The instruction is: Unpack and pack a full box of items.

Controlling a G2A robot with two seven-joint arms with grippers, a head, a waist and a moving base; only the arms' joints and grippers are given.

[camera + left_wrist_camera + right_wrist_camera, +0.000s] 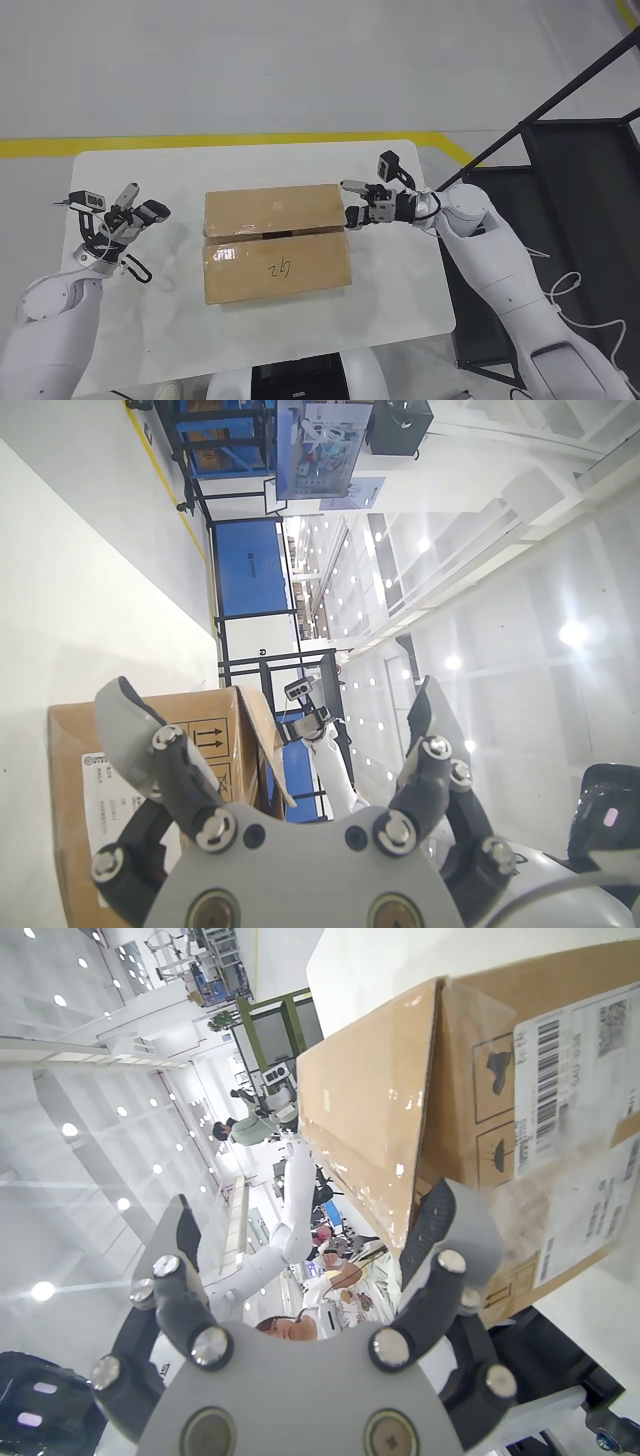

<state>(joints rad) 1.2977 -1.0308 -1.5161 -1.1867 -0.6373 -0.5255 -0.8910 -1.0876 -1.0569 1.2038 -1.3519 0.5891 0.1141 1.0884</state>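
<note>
Here, right gripper (310, 1208): fingers spread wide, empty, one pad (425, 1223) just beside a flap edge (415, 1143); contact cannot be told.
box (278, 245): cardboard, directly ahead of the right gripper, top flaps nearly closed with a dark slit between.
left gripper (143, 203): fingers spread, empty, well apart from the box's opposite end.
table (400, 290): white, under the box and both grippers.
yellow floor line (200, 145): beyond the table's far edge.
</note>
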